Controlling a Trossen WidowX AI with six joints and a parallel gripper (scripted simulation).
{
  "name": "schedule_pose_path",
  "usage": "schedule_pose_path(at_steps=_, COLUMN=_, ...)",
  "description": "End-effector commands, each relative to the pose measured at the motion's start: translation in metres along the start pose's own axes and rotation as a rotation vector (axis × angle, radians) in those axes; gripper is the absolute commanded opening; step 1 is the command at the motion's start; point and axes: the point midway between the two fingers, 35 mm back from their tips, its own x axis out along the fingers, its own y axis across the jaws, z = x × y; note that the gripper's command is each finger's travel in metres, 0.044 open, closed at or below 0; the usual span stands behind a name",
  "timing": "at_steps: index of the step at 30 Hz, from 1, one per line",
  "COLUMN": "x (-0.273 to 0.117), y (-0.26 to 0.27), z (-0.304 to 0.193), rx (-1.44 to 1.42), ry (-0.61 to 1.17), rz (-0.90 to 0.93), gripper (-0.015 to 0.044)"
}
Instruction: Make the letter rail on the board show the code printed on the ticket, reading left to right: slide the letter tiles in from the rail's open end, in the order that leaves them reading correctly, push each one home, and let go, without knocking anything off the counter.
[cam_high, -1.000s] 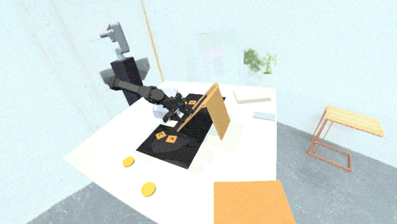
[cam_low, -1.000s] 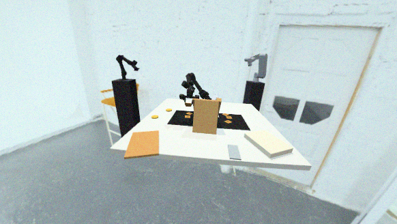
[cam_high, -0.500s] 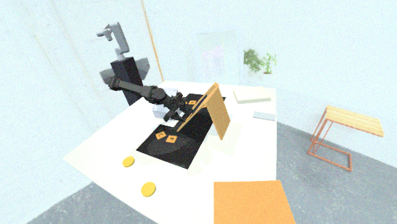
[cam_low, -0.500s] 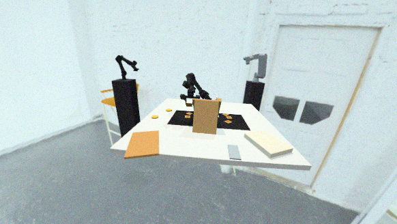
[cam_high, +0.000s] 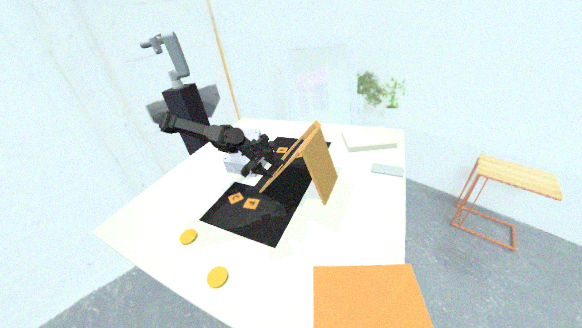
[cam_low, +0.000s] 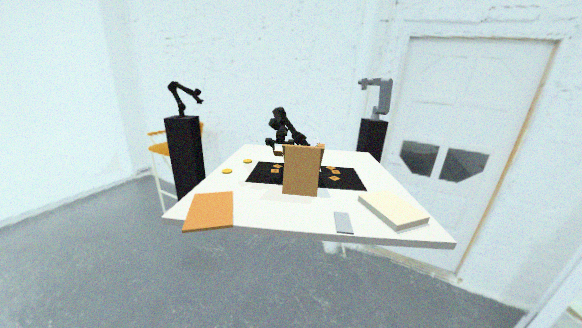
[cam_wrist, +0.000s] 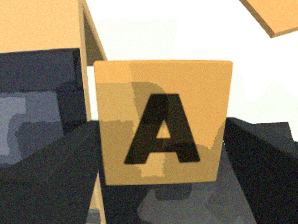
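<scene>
My gripper (cam_high: 270, 169) (cam_low: 278, 149) (cam_wrist: 162, 128) is shut on a square orange tile marked A (cam_wrist: 115, 110), which stands upright to the wrist view between the two fingers. It is held above the counter beside the leaning wooden board (cam_high: 321, 167) (cam_low: 302, 171) (cam_wrist: 40, 25). The rail's slot and the ticket cannot be made out. Two loose tiles, one (cam_high: 235, 198) (cam_low: 277, 166) and another (cam_high: 251, 203) (cam_low: 275, 171), lie on one part of the black mat (cam_high: 260, 234) (cam_low: 352, 184). Several more lie beyond the board, among them one tile (cam_high: 282, 150) and one near the mat's edge (cam_low: 334, 178).
Two yellow discs (cam_high: 188, 236) (cam_high: 217, 277) (cam_low: 247, 161) (cam_low: 227, 171) lie beside the mat. An orange panel (cam_high: 370, 295) (cam_low: 209, 211), a cream block (cam_high: 370, 140) (cam_low: 394, 209) and a grey slab (cam_high: 387, 170) (cam_low: 343, 223) lie near the counter's edges.
</scene>
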Motion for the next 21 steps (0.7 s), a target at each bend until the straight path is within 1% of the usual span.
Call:
schedule_pose_path(at_steps=1, x=0.000, y=0.001, z=-0.001, rx=0.004, ry=0.003, rz=-0.005, gripper=0.0000)
schedule_pose_path(at_steps=21, x=0.000, y=0.012, z=0.000, rx=0.004, ry=0.003, rz=-0.004, gripper=0.0000)
